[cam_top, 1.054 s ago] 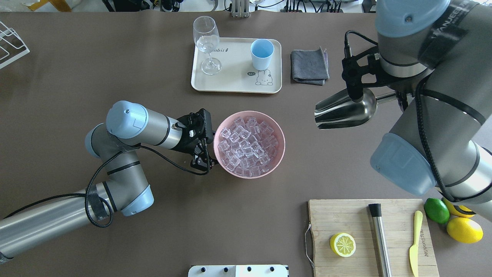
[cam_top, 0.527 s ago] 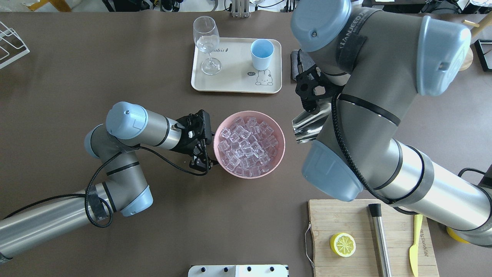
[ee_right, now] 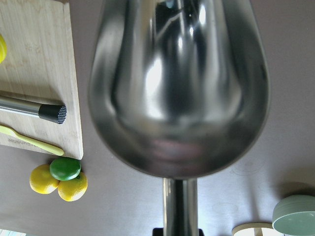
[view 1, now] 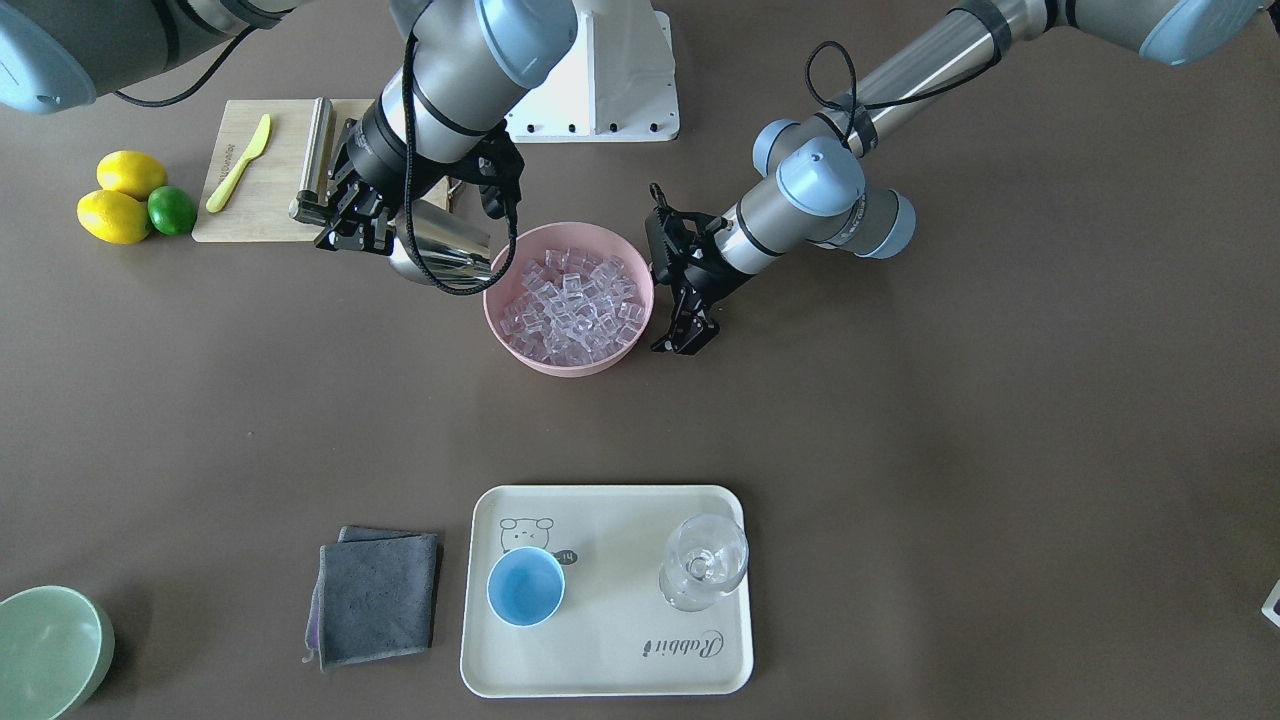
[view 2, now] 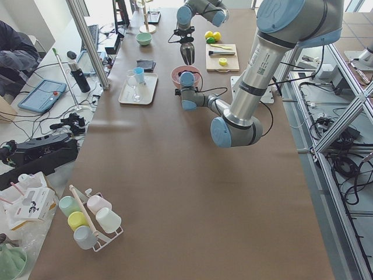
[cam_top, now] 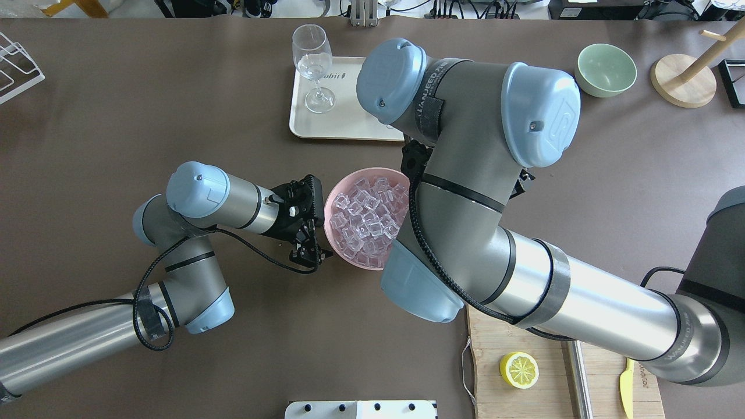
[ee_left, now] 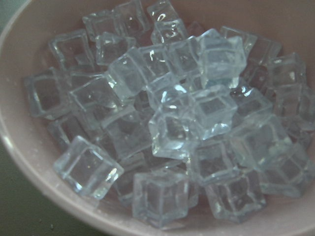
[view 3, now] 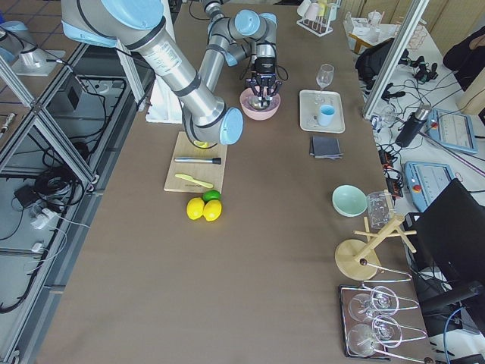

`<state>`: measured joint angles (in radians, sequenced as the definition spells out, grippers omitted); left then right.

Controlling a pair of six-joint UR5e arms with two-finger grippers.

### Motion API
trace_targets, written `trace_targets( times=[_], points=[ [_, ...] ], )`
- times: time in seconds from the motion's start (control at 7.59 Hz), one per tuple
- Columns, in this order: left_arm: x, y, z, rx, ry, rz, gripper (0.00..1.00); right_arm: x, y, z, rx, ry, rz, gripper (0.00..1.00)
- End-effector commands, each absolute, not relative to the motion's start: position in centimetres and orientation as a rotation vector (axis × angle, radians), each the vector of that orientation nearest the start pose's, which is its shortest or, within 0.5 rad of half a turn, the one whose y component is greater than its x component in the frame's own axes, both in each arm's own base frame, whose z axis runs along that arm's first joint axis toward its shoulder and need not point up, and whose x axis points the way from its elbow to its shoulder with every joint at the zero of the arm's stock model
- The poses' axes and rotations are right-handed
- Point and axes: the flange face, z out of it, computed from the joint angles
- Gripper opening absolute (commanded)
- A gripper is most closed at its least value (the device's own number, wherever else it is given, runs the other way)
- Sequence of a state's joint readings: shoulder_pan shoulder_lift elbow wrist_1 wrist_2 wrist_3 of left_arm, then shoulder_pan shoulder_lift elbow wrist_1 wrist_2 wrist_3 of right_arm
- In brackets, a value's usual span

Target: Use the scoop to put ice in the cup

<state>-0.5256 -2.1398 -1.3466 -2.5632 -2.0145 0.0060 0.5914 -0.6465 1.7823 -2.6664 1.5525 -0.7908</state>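
The right gripper is pinching the straight handle of the one shiny scoop. The scoop's round end is hanging just beside the rim of the one pink bowl. The ice is sitting piled in that bowl, too many cubes to count.

On the other side of the bowl, the left gripper is waiting close to the rim. Its two fingers are spread wide and are pinching nothing.

Behind the scoop, one wooden board is lying on the table. It is carrying one yellow knife, one steel rod and one half lemon. Two whole lemons and one lime are sitting bunched together beside the board.

Well apart from the bowl, one cream tray is holding the one blue cup and one clear glass, both standing up. One grey cloth is lying just beside the tray. One green bowl is sitting near the table's edge.
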Motion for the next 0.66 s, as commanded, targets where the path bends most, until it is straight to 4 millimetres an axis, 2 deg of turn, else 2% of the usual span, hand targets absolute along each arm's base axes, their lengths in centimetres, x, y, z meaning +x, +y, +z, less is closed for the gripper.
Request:
trace_targets(
  times=[0.0, 0.53],
  points=[
    [56.7, -43.4, 31.2, 1.020, 1.048, 1.166, 0.98, -45.2, -46.4, 15.4, 0.003, 0.031, -1.773, 0.00],
    [56.7, -43.4, 31.2, 1.022, 1.046, 1.166, 0.98, -48.4, -46.0, 15.2, -0.008, 0.061, -1.733, 0.00]
  ],
)
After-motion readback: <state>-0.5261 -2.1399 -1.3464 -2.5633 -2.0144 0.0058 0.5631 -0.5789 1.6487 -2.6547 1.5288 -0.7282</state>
